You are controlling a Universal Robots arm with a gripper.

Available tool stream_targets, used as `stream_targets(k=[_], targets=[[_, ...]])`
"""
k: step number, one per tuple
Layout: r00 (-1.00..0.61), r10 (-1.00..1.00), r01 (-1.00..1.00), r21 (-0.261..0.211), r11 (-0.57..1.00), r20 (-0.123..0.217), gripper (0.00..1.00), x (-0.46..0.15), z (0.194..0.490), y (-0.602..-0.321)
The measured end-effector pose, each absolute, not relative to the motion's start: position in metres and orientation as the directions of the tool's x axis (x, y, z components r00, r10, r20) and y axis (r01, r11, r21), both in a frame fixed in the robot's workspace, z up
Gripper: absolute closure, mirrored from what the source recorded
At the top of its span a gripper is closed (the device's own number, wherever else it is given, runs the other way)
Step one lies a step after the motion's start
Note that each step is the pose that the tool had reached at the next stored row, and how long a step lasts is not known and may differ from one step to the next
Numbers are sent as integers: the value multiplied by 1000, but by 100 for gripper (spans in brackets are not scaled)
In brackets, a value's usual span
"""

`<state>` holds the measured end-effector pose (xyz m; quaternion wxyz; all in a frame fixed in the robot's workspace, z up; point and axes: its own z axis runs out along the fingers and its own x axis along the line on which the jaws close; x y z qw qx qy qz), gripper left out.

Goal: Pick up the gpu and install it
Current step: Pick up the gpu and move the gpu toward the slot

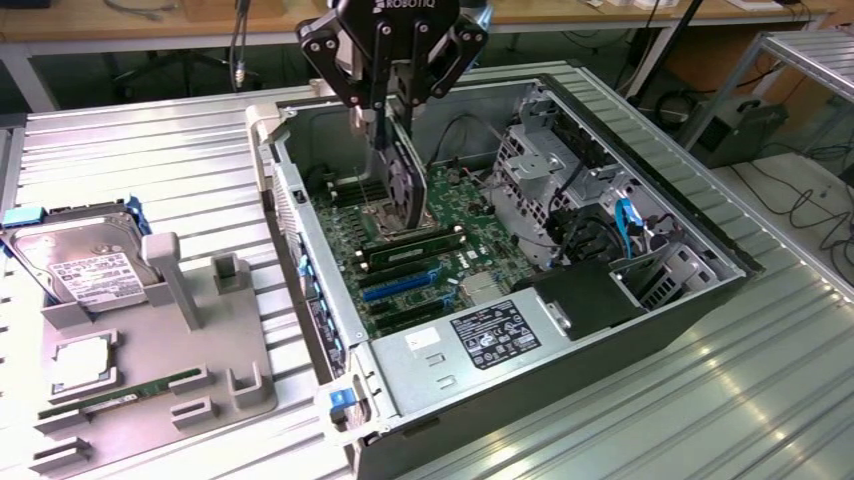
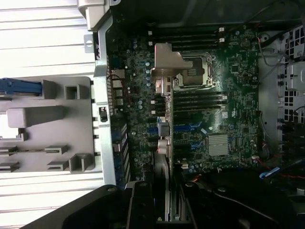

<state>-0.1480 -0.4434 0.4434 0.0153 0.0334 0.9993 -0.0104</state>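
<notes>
On the exterior view's left, a grey tray (image 1: pixel 147 420) lies on the ribbed metal worktop (image 1: pixel 147 150). It carries a hard drive (image 1: pixel 83 270) and a RAM stick (image 1: pixel 123 392).

Beside the tray lies the open case (image 1: pixel 302 215), with its board (image 1: pixel 454 195) facing up. The gpu (image 1: pixel 404 180) hangs inside the case on edge. Its long axis runs steeply down from the tool (image 1: pixel 391 125) towards the board, and its lower end is by the processor socket. Whether it touches the board cannot be told.

The tool comes straight down from above the case, its fingers pinching the gpu's upper end from both faces. In the wrist view the gpu (image 2: pixel 163 95) shows edge-on as a thin strip reaching out from the tool (image 2: pixel 162 205) across the board (image 2: pixel 238 95).

To the right in the case stands a drive cage (image 1: pixel 534 170). Behind the worktop are wooden benches (image 1: pixel 134 25), and cables (image 1: pixel 801 200) lie on the floor at the right.
</notes>
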Motion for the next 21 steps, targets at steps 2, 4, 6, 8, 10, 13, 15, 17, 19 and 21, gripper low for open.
stream_targets(k=[2, 4, 6, 8, 10, 13, 15, 17, 19, 21], targets=[[-997, 66, 67, -20, 998, -31, 74, -147, 443, -443], [-997, 66, 67, -20, 998, -31, 74, -146, 443, -443], [-997, 66, 67, -20, 998, -31, 74, -146, 443, -443], [-997, 66, 67, -20, 998, -31, 74, -145, 443, -443], [-997, 66, 67, -20, 998, -31, 74, -144, 443, -443], [-997, 66, 67, -20, 998, -31, 74, -143, 443, -443], [-997, 66, 67, -21, 998, -31, 74, -142, 443, -443], [-997, 66, 67, -21, 998, -31, 74, -141, 443, -443], [-997, 66, 67, -21, 998, -31, 74, -140, 443, -443], [-997, 66, 67, -22, 998, -31, 74, -139, 443, -443]])
